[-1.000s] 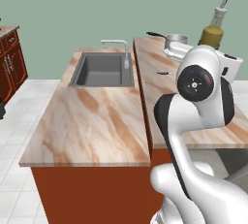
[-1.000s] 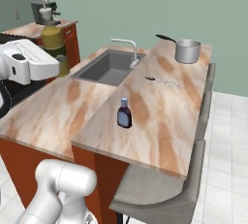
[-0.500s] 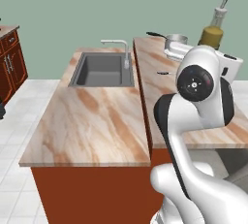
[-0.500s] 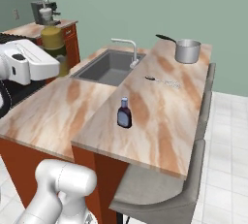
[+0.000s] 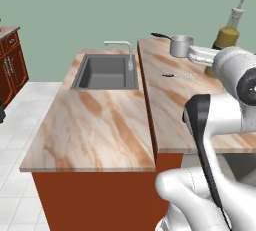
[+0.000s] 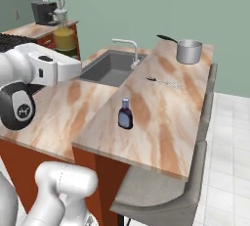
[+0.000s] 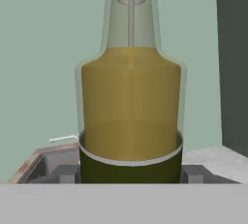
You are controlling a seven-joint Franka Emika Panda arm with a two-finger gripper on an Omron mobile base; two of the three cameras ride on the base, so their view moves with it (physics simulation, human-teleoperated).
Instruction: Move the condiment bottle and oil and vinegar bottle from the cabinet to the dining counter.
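There are two bottles: one tall yellow oil bottle with a thin spout (image 7: 131,106) and one small dark bottle with a blue cap (image 6: 125,114). There is one shiny metal pot (image 6: 188,51), one grey sink (image 5: 106,71), one silver tap (image 5: 125,51) and three marble worktops (image 6: 166,107).

And the arm (image 6: 46,68) is on the move! In the right base view its round dark-faced joint (image 6: 18,107), cut off by the left edge a second ago, now sits fully inside the frame at middle left. In the left base view that same joint (image 5: 248,87) has slid from centre right out to the right edge. The oil and vinegar bottle (image 5: 227,35) travels with it, drifting a touch rightward in both base views, its spout now closer to the upper right corner of the left base view.
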